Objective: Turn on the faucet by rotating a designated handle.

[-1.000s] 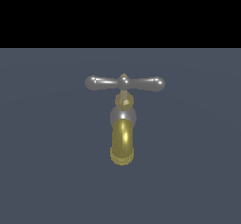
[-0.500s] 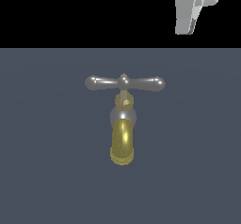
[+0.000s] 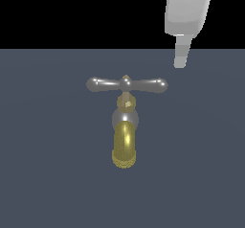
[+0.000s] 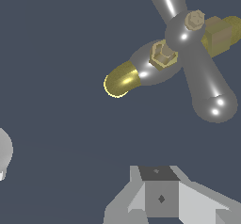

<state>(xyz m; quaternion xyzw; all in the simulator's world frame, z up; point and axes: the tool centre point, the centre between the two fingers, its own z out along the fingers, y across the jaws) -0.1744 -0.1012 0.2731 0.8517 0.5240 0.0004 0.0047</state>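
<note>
The faucet [image 3: 125, 119] stands on a dark grey-blue floor, its brass-yellow spout [image 3: 125, 145] pointing toward the camera. The handle [image 3: 127, 84], a silver crossbar with rounded ends, lies level across the top. My gripper [image 3: 180, 63] hangs above and to the exterior view's right of the handle's right end, apart from it and holding nothing. Only one narrow finger column shows, with no gap. In the wrist view the handle [image 4: 207, 91] and spout [image 4: 121, 79] lie beyond my fingertips [image 4: 160, 171], which show as one block.
The dark grey-blue floor [image 3: 48, 174] spreads all around the faucet, under a black background. A pale rounded shape [image 4: 4, 152] sits at the wrist view's edge; I cannot tell what it is.
My gripper has come down from the upper edge of the exterior view toward the handle's right end. The faucet and handle have not moved.
</note>
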